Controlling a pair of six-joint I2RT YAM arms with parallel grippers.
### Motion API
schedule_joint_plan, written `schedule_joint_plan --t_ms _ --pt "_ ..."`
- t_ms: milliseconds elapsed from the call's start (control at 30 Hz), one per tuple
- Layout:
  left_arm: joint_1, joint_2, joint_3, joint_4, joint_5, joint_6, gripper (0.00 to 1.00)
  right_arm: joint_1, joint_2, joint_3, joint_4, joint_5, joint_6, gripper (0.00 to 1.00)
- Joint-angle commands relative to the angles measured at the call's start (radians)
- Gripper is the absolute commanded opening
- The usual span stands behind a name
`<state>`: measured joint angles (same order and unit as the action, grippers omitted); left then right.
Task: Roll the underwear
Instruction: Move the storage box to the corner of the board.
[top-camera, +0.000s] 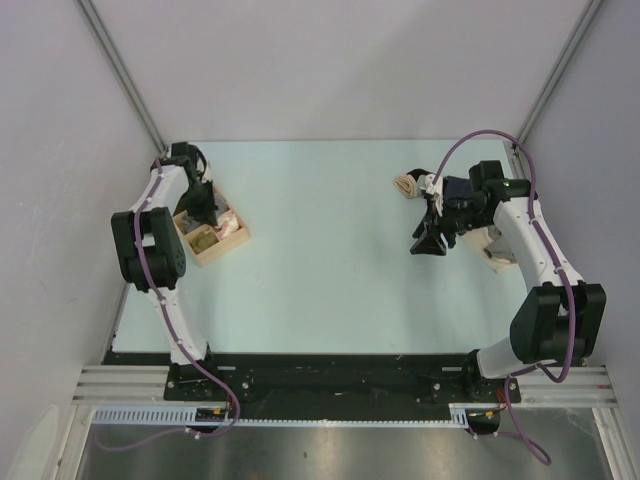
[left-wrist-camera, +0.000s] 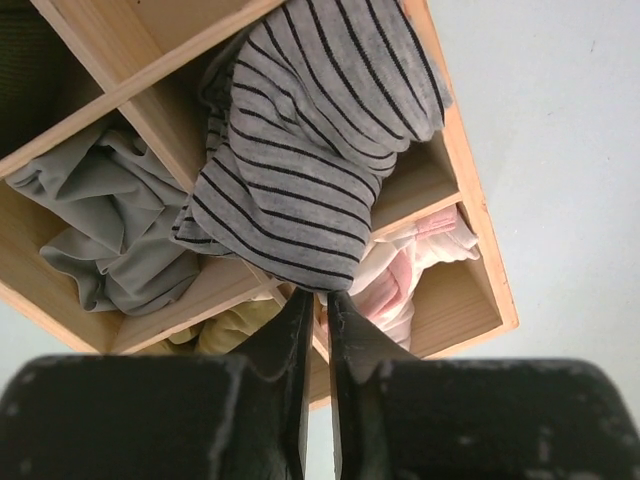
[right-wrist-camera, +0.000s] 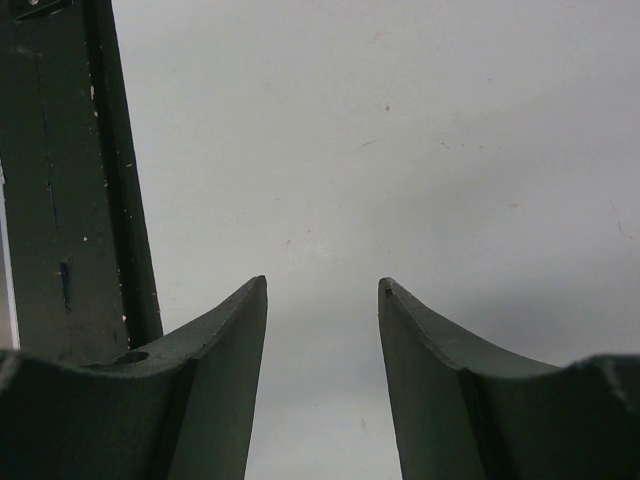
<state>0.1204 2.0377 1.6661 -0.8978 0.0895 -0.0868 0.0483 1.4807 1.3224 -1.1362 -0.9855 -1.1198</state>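
While the right gripper (right-wrist-camera: 322, 285) hangs with its two dark fingers spread wide over bare pale green tabletop (top-camera: 320, 290), holding nothing, the left gripper (left-wrist-camera: 322, 300) is down at a shallow light wooden box with dividers (left-wrist-camera: 478, 250) on the left side of the table. Soft grey knit underwear with fine dark stripes (left-wrist-camera: 300, 150) lies heaped across the box's middle compartments, draped over the dividers. Its lowest edge runs down to the left gripper's fingertips, which are drawn almost together with only a thin slit between them, pinching that hem. A plain beige-grey garment (left-wrist-camera: 110, 220) fills the compartment to the left of the underwear, and a pink and white cloth (left-wrist-camera: 415, 265) sits in the one to its right. A pale yellow cloth (left-wrist-camera: 235, 325) shows just beside the fingers
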Motion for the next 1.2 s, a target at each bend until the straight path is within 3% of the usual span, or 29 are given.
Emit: schedule_joint_plan --t_ms 0,100,633,800,1167 --pt "-0.001 -0.045 0.011 0.008 0.064 0.018 0.17 -0.002 0.009 0.012 -0.014 -0.030 -0.012 0.53" --pt "0.002 -0.079 0.021 0.017 0.085 0.010 0.24 -0.002 0.012 0.012 -0.013 -0.028 -0.014 0.52" --pt "0.019 -0.083 0.084 0.060 0.099 -0.024 0.26 -0.002 0.021 0.012 -0.017 -0.025 -0.015 0.53" --pt "0.024 -0.119 0.057 0.092 0.188 -0.034 0.26 -0.001 0.026 0.012 -0.019 -0.025 -0.015 0.53" --pt "0.036 -0.076 0.081 0.083 0.079 -0.007 0.25 -0.002 0.029 0.012 -0.019 -0.024 -0.014 0.53"
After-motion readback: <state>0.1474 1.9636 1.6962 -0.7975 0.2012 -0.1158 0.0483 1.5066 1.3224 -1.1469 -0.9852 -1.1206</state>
